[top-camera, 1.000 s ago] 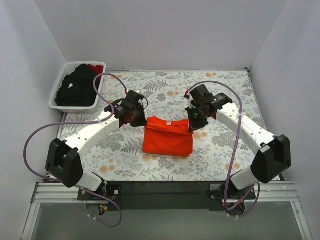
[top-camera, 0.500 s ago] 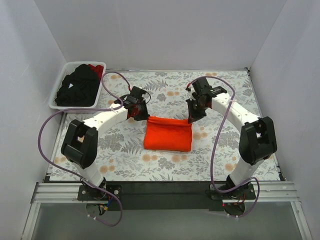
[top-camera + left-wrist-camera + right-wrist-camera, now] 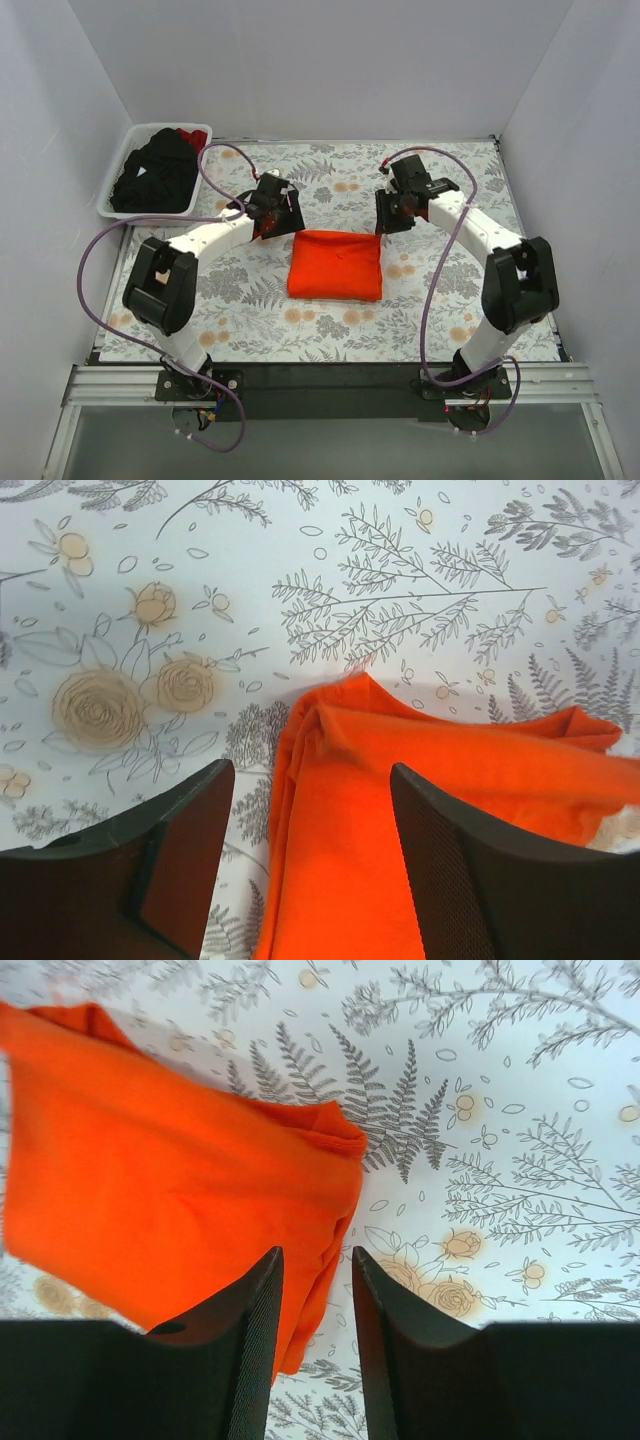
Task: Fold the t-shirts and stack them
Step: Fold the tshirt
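Observation:
A bright orange t-shirt (image 3: 335, 265) lies folded into a rectangle in the middle of the floral table. My left gripper (image 3: 283, 214) hovers at its far left corner, my right gripper (image 3: 392, 215) at its far right corner. In the left wrist view the left gripper (image 3: 310, 770) stands wide open over the orange t-shirt's (image 3: 450, 750) folded corner, gripping nothing. In the right wrist view the right gripper (image 3: 316, 1252) is open by a narrow gap above the orange t-shirt's (image 3: 150, 1180) edge, and the cloth rests on the table.
A white plastic basket (image 3: 146, 214) stands at the far left corner, holding black t-shirts (image 3: 150, 175) and a dark red one (image 3: 188, 135). White walls close in the table on three sides. Purple cables loop off both arms.
Both grippers carried the shirt's edge toward the far side, folding it over, then opened and let go. The shirt now lies flat as a smaller rectangle.

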